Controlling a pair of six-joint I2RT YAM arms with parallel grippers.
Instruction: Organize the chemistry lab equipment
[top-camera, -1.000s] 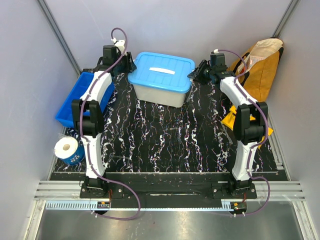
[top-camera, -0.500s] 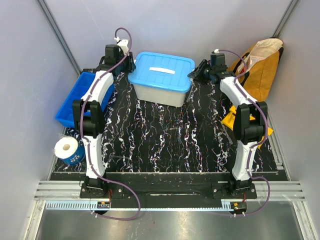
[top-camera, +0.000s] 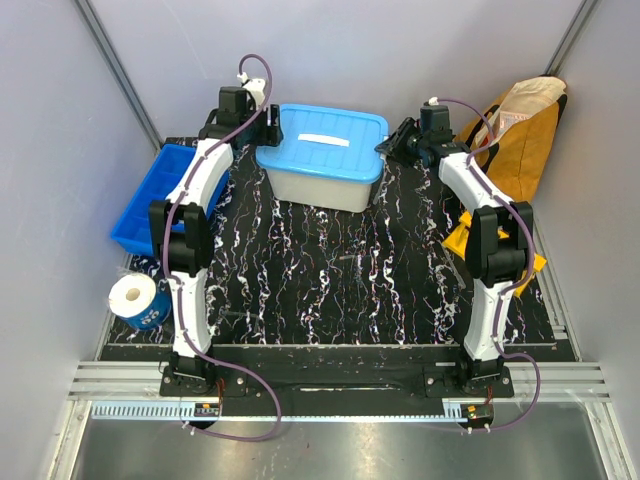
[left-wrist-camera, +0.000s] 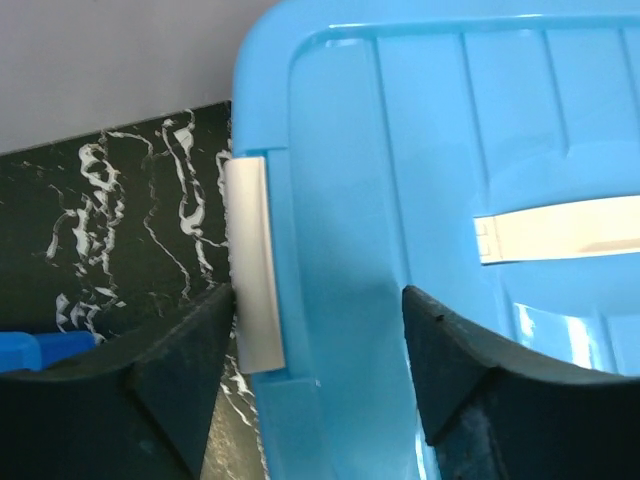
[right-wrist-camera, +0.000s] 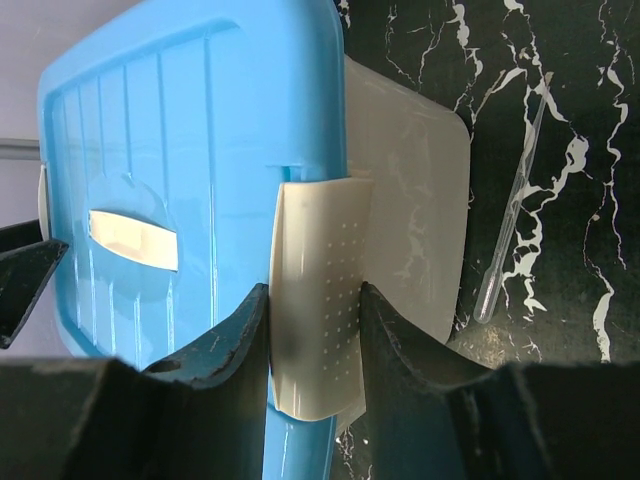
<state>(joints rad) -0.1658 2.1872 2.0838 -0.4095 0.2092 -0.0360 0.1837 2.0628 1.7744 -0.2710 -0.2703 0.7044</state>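
Since a second ago the left hand (top-camera: 266, 124) has slid rightward onto the blue-lidded box (top-camera: 322, 158) at upper centre of the counter (top-camera: 330, 270), spread astride its left latch (left-wrist-camera: 250, 265). The right hand (right-wrist-camera: 315, 340) pinches the right latch (right-wrist-camera: 318, 290).

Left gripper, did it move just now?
Yes. The left gripper slid right, closer to the blue-lidded box and farther from the blue bin.
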